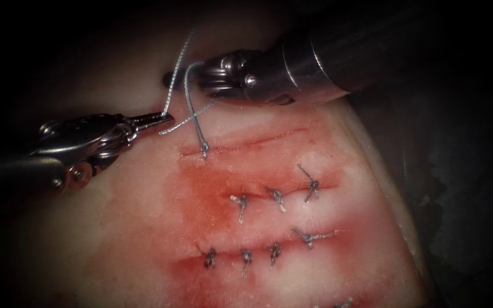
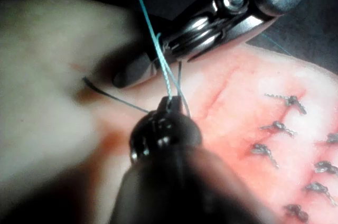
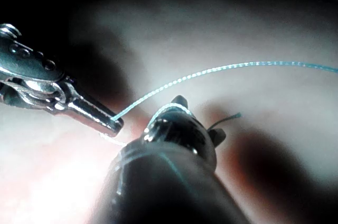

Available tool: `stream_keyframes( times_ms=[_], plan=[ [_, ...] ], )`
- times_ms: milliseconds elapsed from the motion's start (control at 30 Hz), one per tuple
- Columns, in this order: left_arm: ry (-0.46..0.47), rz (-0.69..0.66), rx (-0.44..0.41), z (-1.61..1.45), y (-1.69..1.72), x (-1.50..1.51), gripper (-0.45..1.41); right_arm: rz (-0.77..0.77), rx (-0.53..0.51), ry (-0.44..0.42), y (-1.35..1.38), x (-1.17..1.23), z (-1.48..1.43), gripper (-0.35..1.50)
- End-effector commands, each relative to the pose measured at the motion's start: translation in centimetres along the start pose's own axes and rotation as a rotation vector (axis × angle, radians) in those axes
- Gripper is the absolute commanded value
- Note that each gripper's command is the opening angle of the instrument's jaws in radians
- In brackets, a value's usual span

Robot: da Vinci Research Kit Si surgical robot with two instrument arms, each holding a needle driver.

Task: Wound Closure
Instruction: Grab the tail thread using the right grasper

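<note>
Endoscope view: left hand is clamped on the thread, right hand has thread looped around it, can't tell its grip, and a hard tug could rip the thread out of the tissue.

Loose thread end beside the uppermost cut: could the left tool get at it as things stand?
Probably not right away: the left tool is shut on the thread, so it isn't free. The loose end lies by the right tool's jaws, with that tool and looped thread between them.
</note>
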State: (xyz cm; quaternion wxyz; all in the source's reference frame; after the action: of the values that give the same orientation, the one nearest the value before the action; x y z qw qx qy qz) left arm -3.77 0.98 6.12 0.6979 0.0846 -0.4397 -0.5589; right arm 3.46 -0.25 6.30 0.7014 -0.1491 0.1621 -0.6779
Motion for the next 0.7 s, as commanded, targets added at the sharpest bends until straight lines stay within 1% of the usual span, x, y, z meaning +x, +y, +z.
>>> stream_keyframes(
  times_ms=[33, 133, 267, 600, 700],
  plan=[
    [-0.005, 0.005, -0.003, 0.1, 0.01, -0.03, -0.45, -0.003, 0.013, 0.014, 0.03, 0.01, 0.09, 0.52],
    [-0.006, 0.005, -0.005, 0.1, 0.01, -0.03, -0.45, -0.006, 0.03, 0.028, 0.01, 0.0, 0.12, 0.49],
    [-0.008, 0.004, -0.008, 0.1, 0.01, -0.02, -0.45, -0.007, 0.032, 0.022, -0.01, 0.0, 0.2, 0.49],
    [-0.011, 0.005, -0.011, 0.11, 0.02, 0.01, -0.45, -0.01, 0.038, 0.008, 0.03, 0.08, 0.4, 0.56],
    [-0.011, 0.005, -0.011, 0.11, 0.02, 0.02, -0.45, -0.013, 0.044, 0.016, 0.03, 0.12, 0.43, 0.54]
  ],
)
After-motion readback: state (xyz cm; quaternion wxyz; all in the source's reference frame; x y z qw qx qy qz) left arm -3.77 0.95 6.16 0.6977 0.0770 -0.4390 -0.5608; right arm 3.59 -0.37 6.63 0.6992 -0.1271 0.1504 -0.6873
